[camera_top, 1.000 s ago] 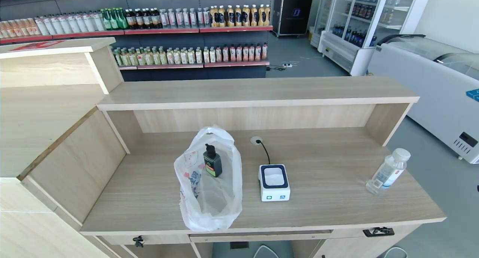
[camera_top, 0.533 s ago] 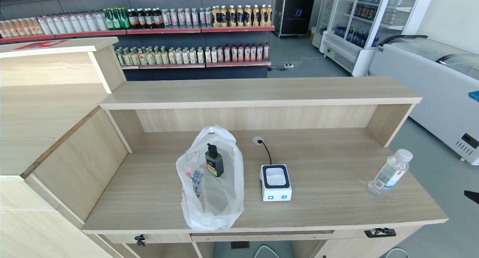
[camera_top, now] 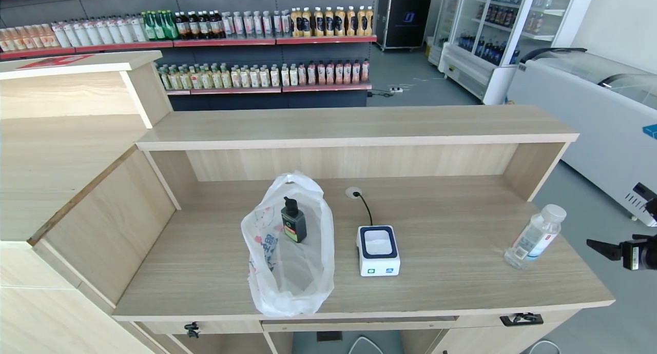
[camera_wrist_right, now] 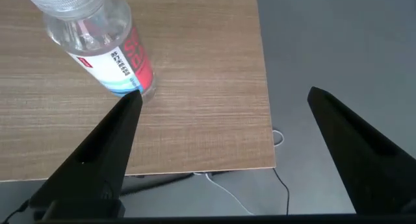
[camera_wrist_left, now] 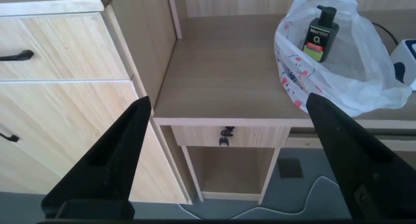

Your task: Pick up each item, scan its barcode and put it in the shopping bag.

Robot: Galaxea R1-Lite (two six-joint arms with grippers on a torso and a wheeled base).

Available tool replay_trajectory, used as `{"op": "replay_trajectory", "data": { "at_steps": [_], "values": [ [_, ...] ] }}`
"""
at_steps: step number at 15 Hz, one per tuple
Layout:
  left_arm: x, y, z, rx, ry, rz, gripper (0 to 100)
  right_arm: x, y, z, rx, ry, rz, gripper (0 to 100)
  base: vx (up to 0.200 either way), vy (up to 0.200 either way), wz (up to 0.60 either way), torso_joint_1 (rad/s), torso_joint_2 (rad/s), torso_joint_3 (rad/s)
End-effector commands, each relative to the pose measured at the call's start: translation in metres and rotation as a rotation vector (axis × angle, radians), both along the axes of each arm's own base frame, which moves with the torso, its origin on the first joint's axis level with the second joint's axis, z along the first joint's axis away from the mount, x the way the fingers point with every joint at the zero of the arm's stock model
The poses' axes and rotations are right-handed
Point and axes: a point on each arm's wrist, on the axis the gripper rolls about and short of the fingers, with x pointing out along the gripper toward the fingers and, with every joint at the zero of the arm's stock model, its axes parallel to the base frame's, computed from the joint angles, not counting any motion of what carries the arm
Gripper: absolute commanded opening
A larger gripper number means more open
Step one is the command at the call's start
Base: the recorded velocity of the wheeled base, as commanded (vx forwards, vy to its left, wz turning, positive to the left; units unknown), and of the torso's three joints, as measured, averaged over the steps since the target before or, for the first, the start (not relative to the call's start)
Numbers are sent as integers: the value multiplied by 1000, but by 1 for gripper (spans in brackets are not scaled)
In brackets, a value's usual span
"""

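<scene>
R gripper (camera_wrist_right: 224, 94) wide open, empty, near water bottle (camera_wrist_right: 97, 42); L gripper (camera_wrist_left: 227, 99) open, empty.

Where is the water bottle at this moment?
In the head view the water bottle stands on the counter near its right end, right of the scanner, close to the right gripper.

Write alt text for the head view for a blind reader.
The right gripper hangs past the right edge of the counter, apart from the water bottle at that end. A scanner sits mid-counter; left of it, an open bag holds a dark pump bottle.
</scene>
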Motion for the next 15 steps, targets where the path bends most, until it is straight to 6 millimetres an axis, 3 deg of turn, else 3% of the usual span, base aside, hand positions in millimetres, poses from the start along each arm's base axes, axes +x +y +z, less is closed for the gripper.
{"op": "replay_trajectory", "data": {
  "at_steps": [1, 7, 15],
  "values": [
    [0, 0, 0, 0, 0, 1, 100, 19, 10, -10, 6, 10, 59, 100, 0, 0, 0, 0, 0, 0],
    [0, 0, 0, 0, 0, 1, 100, 36, 34, -26, -12, 40, 162, 100, 0, 0, 0, 0, 0, 0],
    [0, 0, 0, 0, 0, 1, 100, 53, 39, -54, -48, 16, 209, 100, 0, 0, 0, 0, 0, 0]
  ]
}}
